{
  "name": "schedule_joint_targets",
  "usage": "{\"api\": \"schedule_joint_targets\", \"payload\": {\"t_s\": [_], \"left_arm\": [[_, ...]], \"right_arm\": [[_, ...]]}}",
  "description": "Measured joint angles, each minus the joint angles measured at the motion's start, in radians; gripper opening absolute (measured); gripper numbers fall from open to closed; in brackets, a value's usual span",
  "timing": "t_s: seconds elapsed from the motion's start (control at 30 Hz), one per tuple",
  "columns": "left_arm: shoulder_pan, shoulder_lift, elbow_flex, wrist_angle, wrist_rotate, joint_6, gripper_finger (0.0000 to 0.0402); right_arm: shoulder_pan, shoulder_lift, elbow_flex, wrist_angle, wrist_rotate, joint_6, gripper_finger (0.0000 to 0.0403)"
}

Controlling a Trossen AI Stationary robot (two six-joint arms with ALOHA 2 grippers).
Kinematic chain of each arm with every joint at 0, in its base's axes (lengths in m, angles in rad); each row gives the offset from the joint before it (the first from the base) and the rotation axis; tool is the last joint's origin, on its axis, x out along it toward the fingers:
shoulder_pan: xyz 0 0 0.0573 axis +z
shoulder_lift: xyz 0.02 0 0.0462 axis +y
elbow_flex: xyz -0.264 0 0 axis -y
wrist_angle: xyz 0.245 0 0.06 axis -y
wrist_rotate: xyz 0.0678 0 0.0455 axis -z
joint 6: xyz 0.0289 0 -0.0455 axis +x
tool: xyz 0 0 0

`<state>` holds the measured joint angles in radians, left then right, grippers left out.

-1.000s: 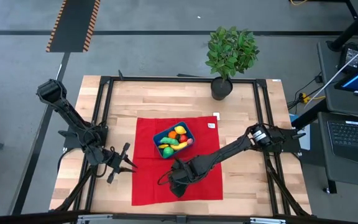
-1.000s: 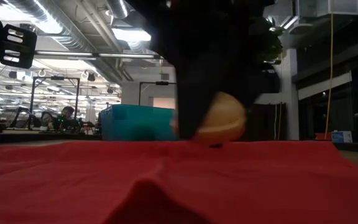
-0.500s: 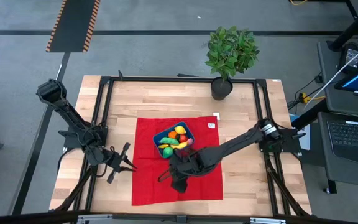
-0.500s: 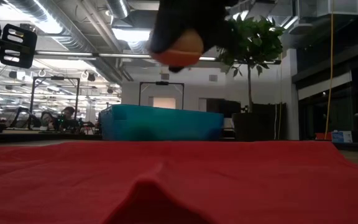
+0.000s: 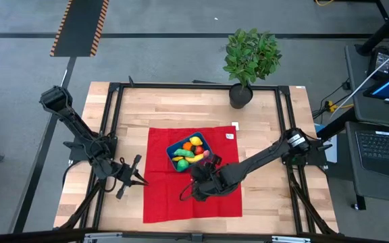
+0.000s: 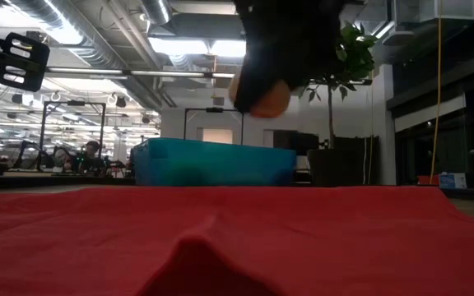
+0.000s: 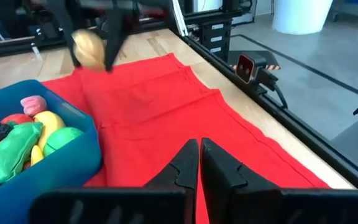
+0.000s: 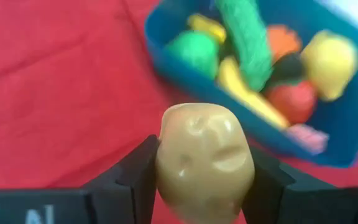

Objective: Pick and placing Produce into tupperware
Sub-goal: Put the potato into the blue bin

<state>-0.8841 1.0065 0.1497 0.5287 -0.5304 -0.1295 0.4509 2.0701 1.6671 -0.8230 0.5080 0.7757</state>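
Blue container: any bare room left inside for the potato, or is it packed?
The blue container is crowded: toy produce covers most of its floor. A thin bare strip shows along the wall nearest the right gripper, which holds the potato above the red cloth. The cloth around the container is bare. The left gripper, shut, waits at the cloth's left edge.

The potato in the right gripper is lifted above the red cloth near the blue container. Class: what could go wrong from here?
1. The potato is round and held only at its sides by the right gripper; it might slip and roll off across the red cloth.
2. The blue container already holds a heap of produce, so the potato may bounce out or knock a piece over the rim.
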Motion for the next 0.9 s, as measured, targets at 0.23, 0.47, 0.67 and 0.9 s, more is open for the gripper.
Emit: {"api": "schedule_joint_targets", "payload": {"t_s": [0.23,0.47,0.67,0.9], "left_arm": [[0.000,0.000,0.000,0.004,0.000,0.000,0.0001],[0.000,0.000,0.000,0.007,0.000,0.000,0.0015],[0.000,0.000,0.000,0.013,-0.001,0.000,0.0032],[0.000,0.000,0.000,0.036,-0.002,0.000,0.0049]], "right_arm": [[0.029,0.001,-0.224,0.467,0.007,0.021,0.0174],[0.054,-0.050,-0.392,0.844,0.087,-0.080,0.0174],[0.063,-0.113,-0.548,1.151,0.130,-0.233,0.0174],[0.063,-0.210,-0.793,1.574,0.090,-0.398,0.0174]]}}
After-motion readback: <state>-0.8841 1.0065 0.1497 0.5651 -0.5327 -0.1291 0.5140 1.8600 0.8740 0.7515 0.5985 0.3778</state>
